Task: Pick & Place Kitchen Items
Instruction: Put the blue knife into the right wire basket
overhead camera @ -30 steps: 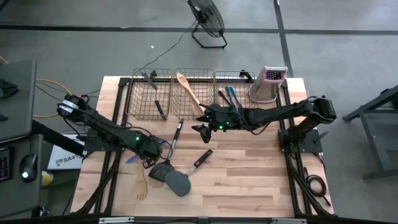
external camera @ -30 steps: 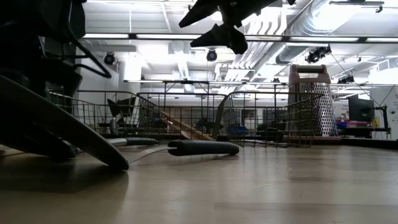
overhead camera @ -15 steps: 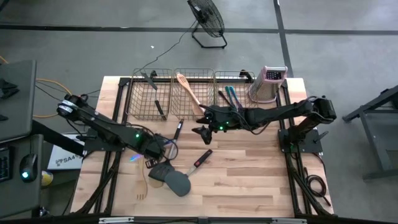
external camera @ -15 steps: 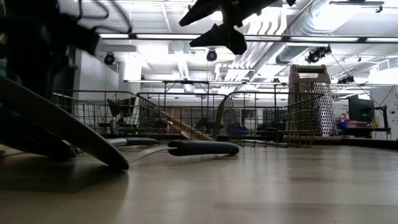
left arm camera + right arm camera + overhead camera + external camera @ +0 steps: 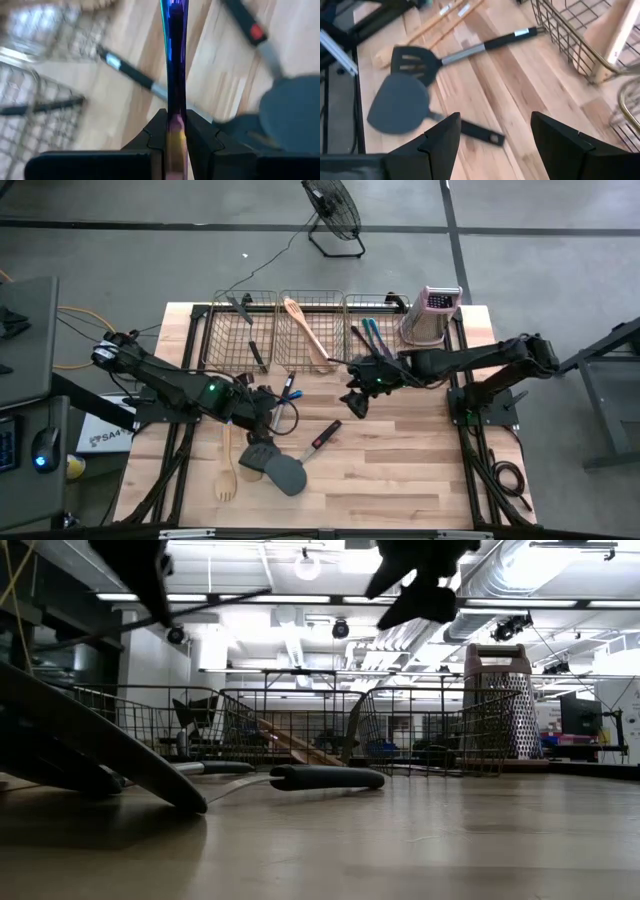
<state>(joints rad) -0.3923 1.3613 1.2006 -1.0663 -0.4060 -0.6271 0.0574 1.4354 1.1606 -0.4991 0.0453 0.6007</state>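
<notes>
Purple-blue utensil (image 5: pixel 172 65) now riding clamped in left end effector (image 5: pixel 175 132), lifting off tabletop (image 5: pixel 400 470) toward baskets (image 5: pixel 240 330). Right end effector (image 5: pixel 357 395), fingers apart and empty, shifting right.

Left gripper (image 5: pixel 272 408) is rising and shifting right, carrying the slim purple-blue utensil (image 5: pixel 172 60) clamped between its fingers. Right gripper (image 5: pixel 357 402) is moving right, away from the middle basket (image 5: pixel 310 330). Wooden fork (image 5: pixel 227 470) is now uncovered.
</notes>
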